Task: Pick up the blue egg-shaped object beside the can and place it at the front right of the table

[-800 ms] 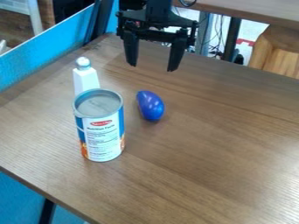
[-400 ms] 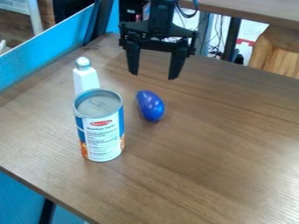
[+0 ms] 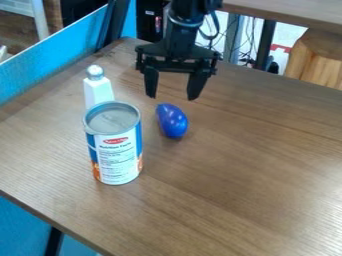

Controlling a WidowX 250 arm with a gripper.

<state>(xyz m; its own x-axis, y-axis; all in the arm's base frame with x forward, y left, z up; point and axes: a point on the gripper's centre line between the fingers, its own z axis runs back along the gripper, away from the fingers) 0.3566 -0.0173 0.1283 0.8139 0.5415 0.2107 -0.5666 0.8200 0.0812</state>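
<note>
"What was there?"
"A brown table [image 3: 240, 170]; my gripper [image 3: 171, 96] hung wide open, empty, at twelve o'clock; a can [image 3: 119, 155] stood at eight; a blue oval [image 3: 173, 121] lay central."
"Best grasp?"
"I judged straddling its narrow sides safest."

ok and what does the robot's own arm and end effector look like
The arm is black, with rounded joint housings and dark cables looping beside it. It leads down to a matte black end effector: a wide, angular crossbar with blocky outer ends, and two straight, flat-sided black fingers that taper toward their tips. I can make out no coloured markings on either part.
</note>
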